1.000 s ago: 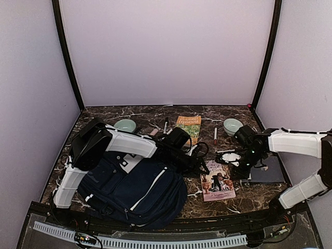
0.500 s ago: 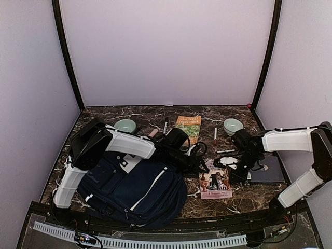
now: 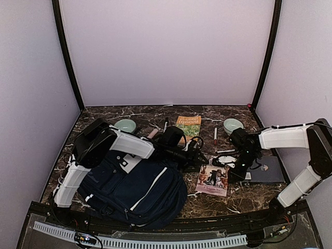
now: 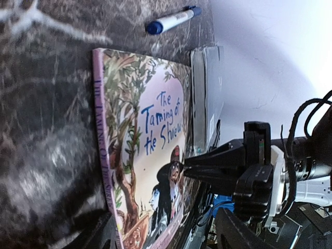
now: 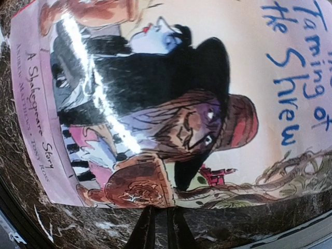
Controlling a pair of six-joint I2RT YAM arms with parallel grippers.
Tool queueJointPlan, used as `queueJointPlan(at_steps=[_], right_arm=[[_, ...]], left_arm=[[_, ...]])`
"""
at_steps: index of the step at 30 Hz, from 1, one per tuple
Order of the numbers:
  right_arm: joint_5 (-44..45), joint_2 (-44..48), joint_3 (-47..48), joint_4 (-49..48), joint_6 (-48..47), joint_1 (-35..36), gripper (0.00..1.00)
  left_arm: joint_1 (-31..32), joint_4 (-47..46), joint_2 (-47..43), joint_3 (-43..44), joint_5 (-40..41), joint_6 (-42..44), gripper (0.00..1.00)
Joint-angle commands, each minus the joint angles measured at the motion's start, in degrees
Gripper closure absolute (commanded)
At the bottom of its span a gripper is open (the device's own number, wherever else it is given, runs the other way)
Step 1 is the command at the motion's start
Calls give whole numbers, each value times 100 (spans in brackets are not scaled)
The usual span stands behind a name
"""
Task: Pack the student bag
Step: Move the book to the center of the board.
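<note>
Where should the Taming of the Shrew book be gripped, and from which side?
Pinch the Shrew book at its open long edge, opposite the spine, coming low from the right arm's side. It is thin and lies cover-up on the table, so only an edge fits between fingers. The right gripper is closed beside that edge now.

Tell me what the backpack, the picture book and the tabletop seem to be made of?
Backpack: matte navy woven fabric, probably nylon or polyester; it sags softly and shows stitched seams.
Picture book: paper with a glossy cover; bright glare streaks cross it.
Tabletop: dark marble or a marble-look laminate; white veins run through it, but which one I cannot tell.
</note>
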State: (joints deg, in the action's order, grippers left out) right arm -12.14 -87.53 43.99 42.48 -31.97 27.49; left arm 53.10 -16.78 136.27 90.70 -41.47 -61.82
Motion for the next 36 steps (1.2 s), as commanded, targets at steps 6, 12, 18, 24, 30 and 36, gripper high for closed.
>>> queueJointPlan(at_steps=[6, 12, 18, 24, 30, 36], right_arm=[[76, -584, -377, -1163, 89, 202, 90], [125, -578, -367, -1224, 164, 205, 89], [124, -618, -238, -1259, 238, 203, 89], [-32, -790, 30, -1189, 302, 203, 88], [-203, -1002, 412, -1111, 446, 208, 88], [-277, -1371, 1058, -1125, 716, 208, 87]], left_arm=[[190, -995, 348, 50, -355, -515, 43], [218, -1632, 121, -358, -679, -940, 49], [218, -1489, -319, -637, -594, -762, 51], [210, -1328, -703, -813, -325, -417, 50], [120, -1118, -866, -829, 1, -172, 49], [-26, -1178, -870, -826, 478, -172, 48]])
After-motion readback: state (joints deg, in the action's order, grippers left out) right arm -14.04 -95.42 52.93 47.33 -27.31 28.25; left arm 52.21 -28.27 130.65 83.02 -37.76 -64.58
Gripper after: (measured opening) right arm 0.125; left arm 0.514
